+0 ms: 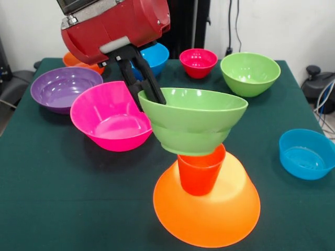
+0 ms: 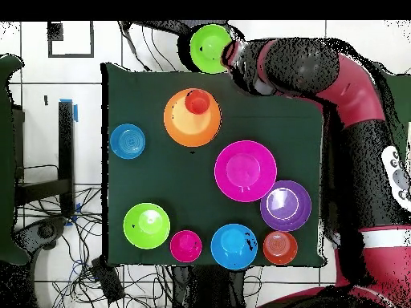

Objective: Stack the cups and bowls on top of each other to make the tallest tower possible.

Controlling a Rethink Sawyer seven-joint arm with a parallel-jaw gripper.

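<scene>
Gripping the near-left rim of a green bowl (image 1: 193, 121), the gripper (image 1: 148, 94) had its black fingers clamped on that rim, one inside and one outside. In the front view the bowl was tilted, open side up, with its base in the air, nearer the front camera than the orange-red cup (image 1: 201, 172). The cup stood upright on the big orange bowl (image 1: 209, 209), which lay rim down on the green table (image 1: 52, 198). The overhead view showed the same bowl (image 2: 211, 47) displaced past the table's edge, off the cup (image 2: 197, 101). In both views all the spare bowls could be counted: pink (image 2: 245, 170), purple (image 2: 286, 205), two blue (image 2: 128, 140) (image 2: 233, 245), green (image 2: 146, 225), red (image 2: 185, 245) and small orange (image 2: 280, 248).
</scene>
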